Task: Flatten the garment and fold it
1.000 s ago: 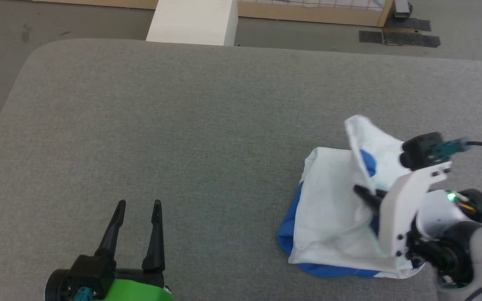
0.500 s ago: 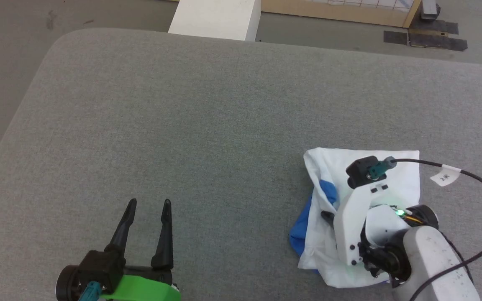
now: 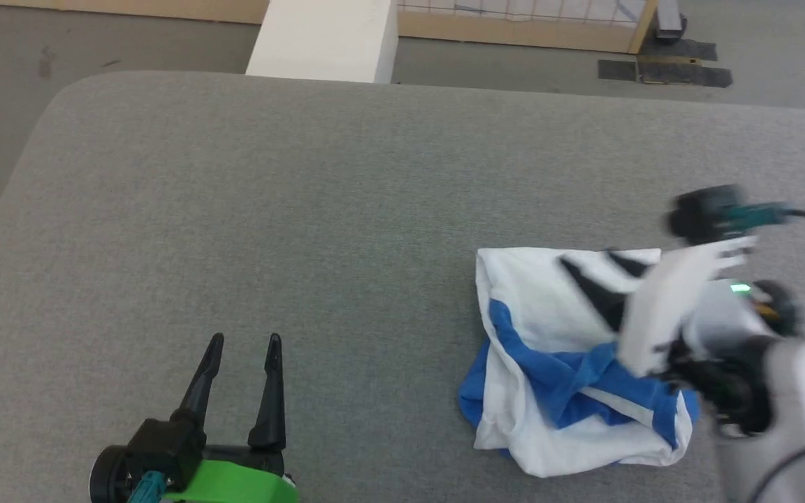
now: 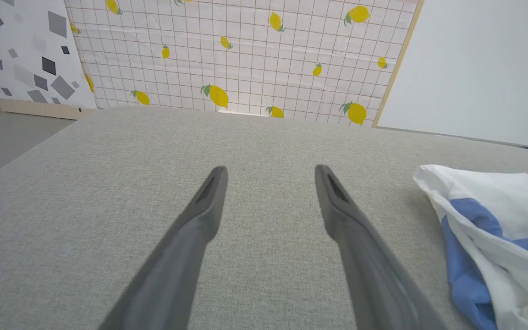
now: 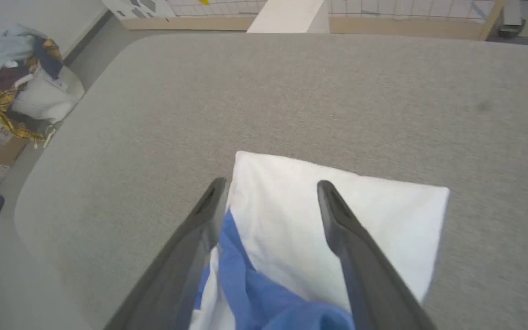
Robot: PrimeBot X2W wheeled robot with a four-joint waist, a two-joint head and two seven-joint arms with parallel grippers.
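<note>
The garment [image 3: 539,300] lies bunched on the grey desk [image 3: 305,209], a white panel on top and a blue sleeve twisted across its near side, so the flattening is not yet done. To do it well, I judge that each gripper should take a single layer at a free outer corner, not the blue tangle in the middle. They should then draw apart low over the cloth so it spreads out without rolling up. The right gripper [image 3: 588,260] hovers over the garment's far white panel with its jaws wide and nothing between them. Whether its fingertips brush the fabric I cannot tell. The left gripper [image 3: 244,340] is well to the garment's left, equally wide open, empty, and over bare cloth.
</note>
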